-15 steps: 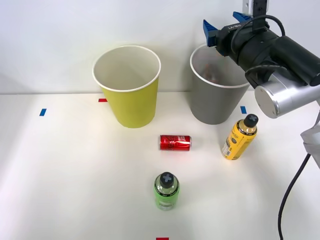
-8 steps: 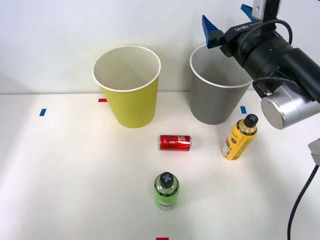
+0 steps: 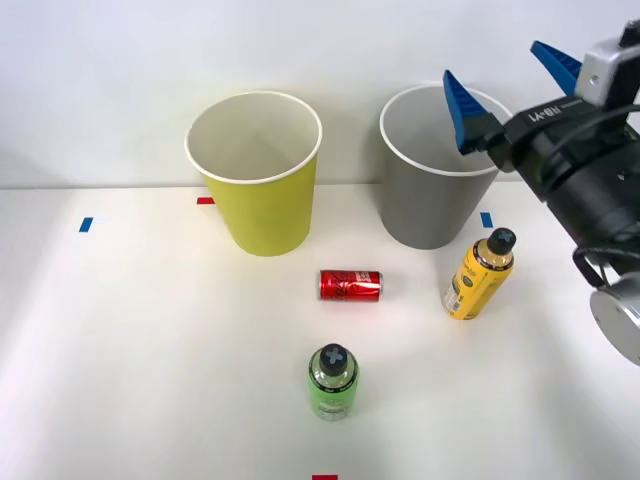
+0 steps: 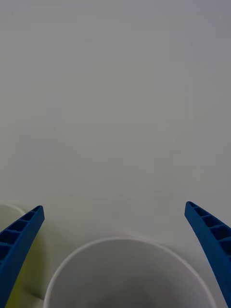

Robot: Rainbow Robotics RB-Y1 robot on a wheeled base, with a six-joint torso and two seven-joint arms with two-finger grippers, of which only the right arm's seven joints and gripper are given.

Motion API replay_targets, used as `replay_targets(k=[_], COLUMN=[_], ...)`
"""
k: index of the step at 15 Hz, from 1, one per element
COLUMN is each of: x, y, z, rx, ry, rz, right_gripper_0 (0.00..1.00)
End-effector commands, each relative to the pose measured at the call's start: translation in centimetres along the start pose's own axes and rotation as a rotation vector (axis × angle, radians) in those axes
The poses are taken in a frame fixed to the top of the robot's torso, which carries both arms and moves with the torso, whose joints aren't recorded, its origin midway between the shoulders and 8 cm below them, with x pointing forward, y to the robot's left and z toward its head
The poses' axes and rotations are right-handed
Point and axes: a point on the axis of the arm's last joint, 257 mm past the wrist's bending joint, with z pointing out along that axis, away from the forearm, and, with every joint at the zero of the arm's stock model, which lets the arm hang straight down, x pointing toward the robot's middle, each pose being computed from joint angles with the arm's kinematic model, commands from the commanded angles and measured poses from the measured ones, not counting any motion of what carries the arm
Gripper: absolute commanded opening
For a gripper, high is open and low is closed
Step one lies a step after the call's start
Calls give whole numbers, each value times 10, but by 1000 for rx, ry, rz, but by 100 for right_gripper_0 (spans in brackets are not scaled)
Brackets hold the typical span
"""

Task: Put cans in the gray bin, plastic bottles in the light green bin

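- Jaws of the right gripper [image 3: 510, 80]: spread wide, nothing held between them; two blue ribbed fingers [image 4: 19, 240] are seen far apart in the wrist view, with the rim of the gray bin [image 4: 127, 276] between and beyond them.
- Red can [image 3: 351, 285], one counted on the table [image 3: 150, 350]: laid on its side, long axis running left to right across the front view, placed between the two bins and nearer the robot than both.
- Yellow-orange bottle [image 3: 478, 277], one counted: black cap pointed away from the robot and slightly rightward, long axis tilted in the picture; whether it stands or lies cannot be told. It is set just in front of the gray bin [image 3: 435, 170], toward that bin's right side.
- Green bottle [image 3: 333, 382], one counted: stood upright, black cap uppermost, nearest the robot and well apart from the bins.
- Light green bin [image 3: 255, 170], one counted: stood upright at the left, mouth open upward, white interior shown.
- Gray bin, one counted: stood upright at the right, beside the light green bin but apart from it.
- Right arm: brought in from the right edge, black wrist housing raised above the table, fingers aimed forward past the right rim of the gray bin toward the wall.
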Motion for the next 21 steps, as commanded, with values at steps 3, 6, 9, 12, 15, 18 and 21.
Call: replay_targets(k=[3, 6, 9, 12, 15, 18, 21], x=[-2, 5, 14, 26, 48, 77, 107], y=[-19, -27, -40, -52, -61, -68, -72], z=[-78, -119, -149, -178, -207, -234, -252], rx=[72, 142, 233, 314, 412, 515, 615], ry=[-20, 8, -7, 10, 60, 105, 106], rz=[35, 58, 82, 105, 154, 218, 271], right_gripper_0=[100, 100, 100, 100, 100, 100, 100])
